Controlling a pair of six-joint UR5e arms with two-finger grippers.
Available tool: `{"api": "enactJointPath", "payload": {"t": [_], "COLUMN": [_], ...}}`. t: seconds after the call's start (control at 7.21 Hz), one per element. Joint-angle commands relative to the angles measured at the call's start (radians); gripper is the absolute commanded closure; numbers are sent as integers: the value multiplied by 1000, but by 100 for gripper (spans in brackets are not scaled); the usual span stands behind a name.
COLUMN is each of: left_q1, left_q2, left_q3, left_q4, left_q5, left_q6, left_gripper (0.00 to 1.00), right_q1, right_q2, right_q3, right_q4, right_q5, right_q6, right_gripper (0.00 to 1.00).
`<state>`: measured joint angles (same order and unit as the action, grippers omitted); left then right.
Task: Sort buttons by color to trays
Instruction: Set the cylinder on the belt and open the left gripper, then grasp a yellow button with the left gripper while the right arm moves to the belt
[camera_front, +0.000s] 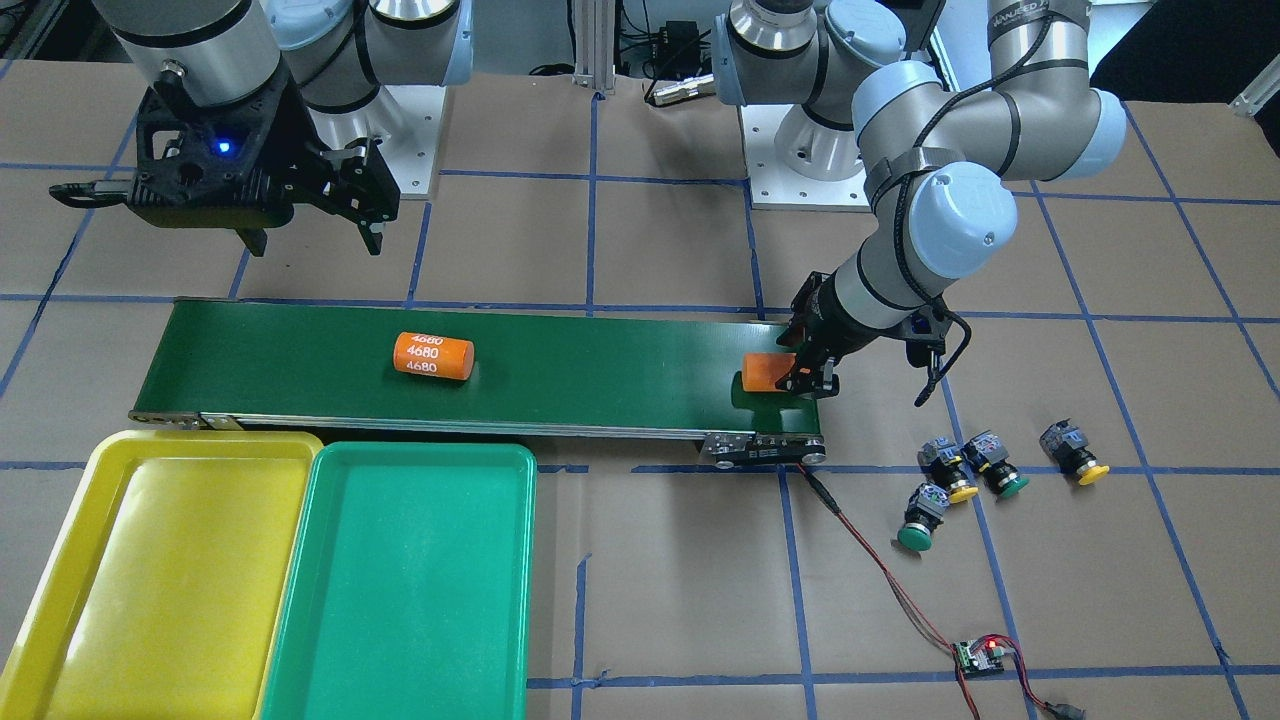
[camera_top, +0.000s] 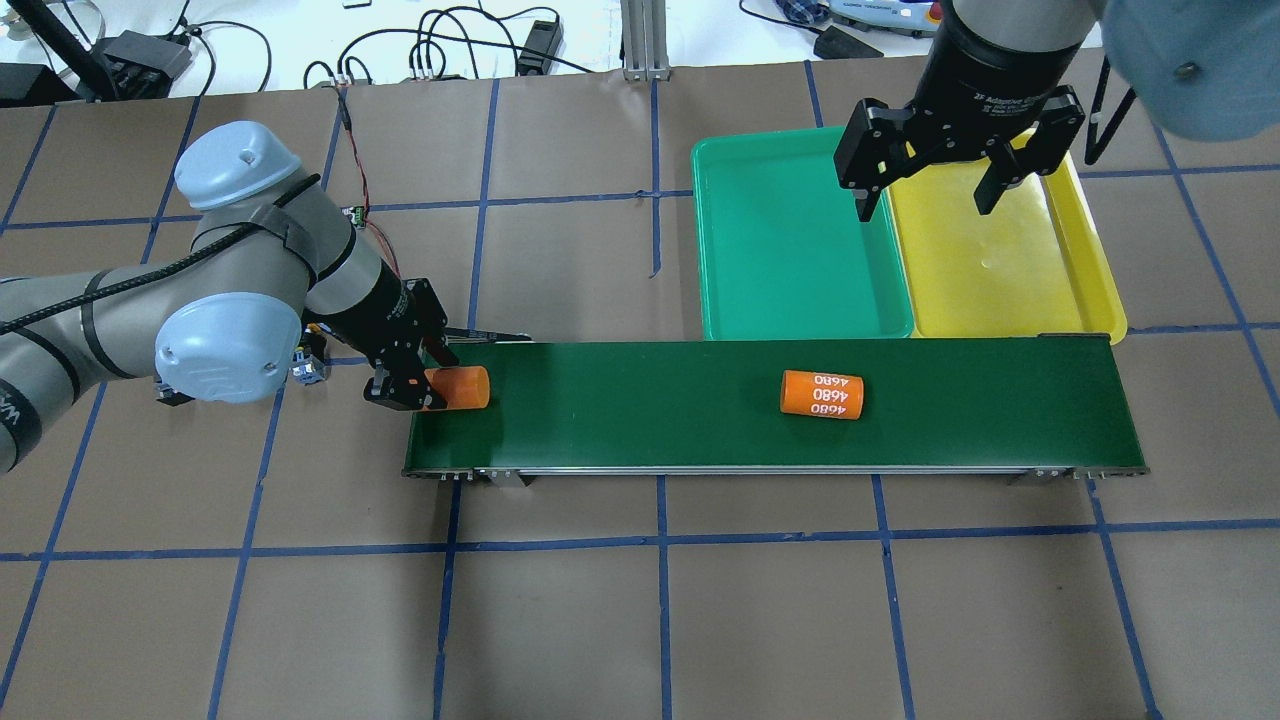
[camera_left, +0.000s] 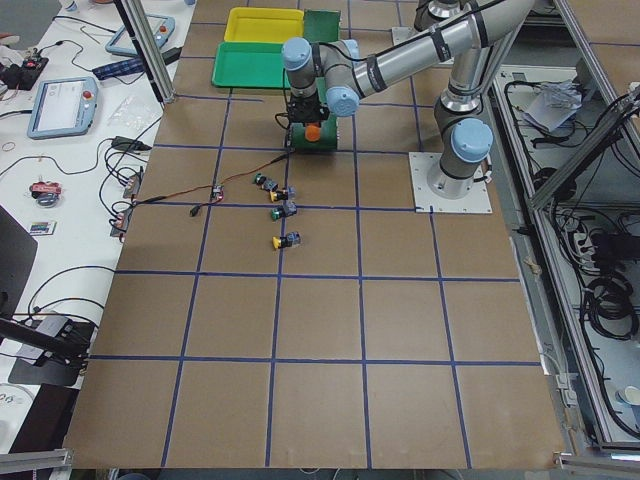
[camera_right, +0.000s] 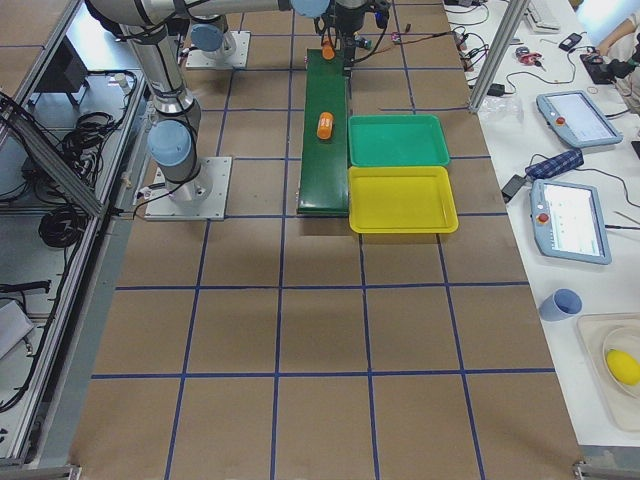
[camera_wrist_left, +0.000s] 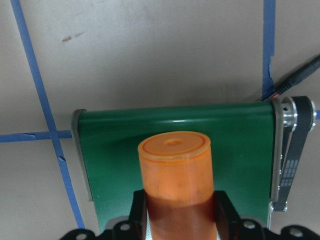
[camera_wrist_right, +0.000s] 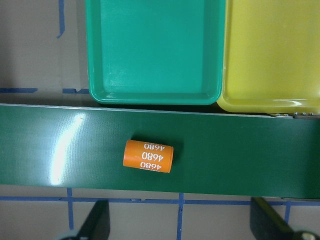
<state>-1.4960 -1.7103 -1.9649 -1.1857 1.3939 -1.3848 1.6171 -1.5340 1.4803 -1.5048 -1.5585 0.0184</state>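
Left gripper (camera_wrist_left: 179, 212): closed on a plain orange cylinder (camera_wrist_left: 174, 165); the fingers (camera_wrist_left: 139, 210) press its two sides at one end, and the jaws stand only as wide as the cylinder. This is at one end of the conveyor belt (camera_top: 650, 400); in the overhead view the cylinder's long axis runs along the belt, free end toward the belt's middle. Whether it rests on the belt or hangs just above it cannot be told.

Right gripper (camera_top: 923, 210): jaws wide apart, holding and touching nothing; it hangs above the belt's far long edge, toward the other end of the belt.

Buttons: all four lie on their sides on the surface (camera_front: 680, 600), past the belt end where the left gripper works and off its tray-side corner. A yellow button (camera_front: 948, 470) and a green button (camera_front: 995, 465) lie just beside each other; a second green button (camera_front: 922, 515) lies just beyond them, farther from the belt's edge line; a second yellow button (camera_front: 1075, 450) lies apart, farthest from the belt end. Each long axis runs roughly crosswise to the belt, caps pointing away from the robot.

Trays: the green tray (camera_front: 420, 455) and yellow tray (camera_front: 100, 470) sit side by side, touching, along the belt's long edge away from the robot, at the end opposite the buttons.

Also on the belt, near mid-length, is a marked cylinder (camera_front: 432, 355) reading 4680, lying on its side, axis along the belt.
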Motion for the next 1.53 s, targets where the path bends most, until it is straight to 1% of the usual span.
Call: {"api": "enactJointPath", "payload": {"t": [0.0,0.14,0.28,0.42,0.55,0.69,0.83,0.97,1.11,1.25,1.39], "left_q1": [-4,-7,-9,-7,20,92,194,283,362,415,446], "left_q2": [0,15,50,70,74,64,58,51,38,34,22], "left_q3": [6,12,43,91,127,158,170,172,170,170,173], "left_q4": [0,0,-6,-29,-63,-113,-147,-153,-150,-137,-132], "left_q5": [-1,-3,0,5,14,19,17,19,60,142,189], "left_q6": [4,6,32,82,205,357,483,677,840,960,1109], "left_gripper": [0,0,0,0,0,0,0,0,0,0,0], "right_q1": [1,1,1,1,1,1,1,0,-3,-34,-113], "right_q2": [0,0,0,0,0,0,0,0,0,0,-2], "right_q3": [0,0,0,0,0,0,0,0,-3,-2,-2], "right_q4": [0,0,0,0,0,0,0,0,3,-1,9], "right_q5": [0,0,0,0,0,0,0,0,-5,-5,9], "right_q6": [0,0,0,0,0,0,0,0,-2,-18,-102], "right_gripper": [0,0,0,0,0,0,0,0,0,0,0]}}
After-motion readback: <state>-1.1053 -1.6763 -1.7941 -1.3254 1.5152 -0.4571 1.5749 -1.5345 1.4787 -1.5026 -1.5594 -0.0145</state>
